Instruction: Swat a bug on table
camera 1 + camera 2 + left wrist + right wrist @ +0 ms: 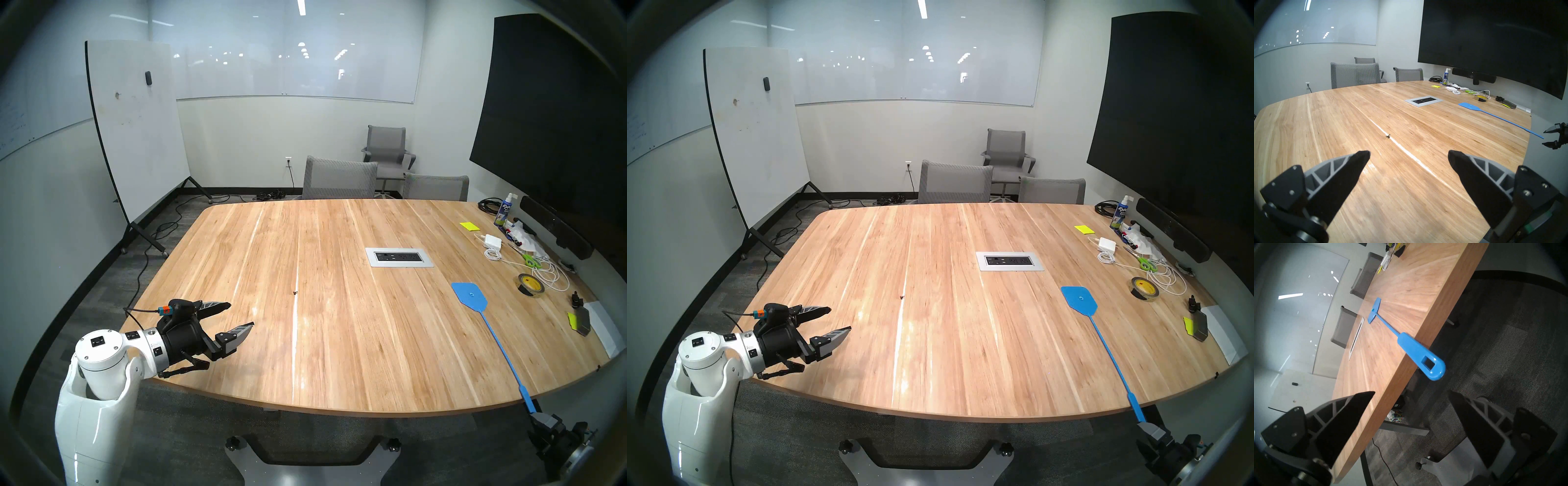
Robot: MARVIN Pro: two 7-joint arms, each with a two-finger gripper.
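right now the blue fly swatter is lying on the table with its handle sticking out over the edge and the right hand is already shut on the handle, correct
Not quite. The right hand is open and short of the handle, not shut on it, as the right wrist view shows. The rest holds: the blue fly swatter lies on the table with its handle sticking out over the edge.

A blue swatter (1388,326) lies on the wooden surface (1407,285), its handle overhanging the edge above grey carpet (1508,344); the right end effector (1411,394), fingers spread, sits just short of it.
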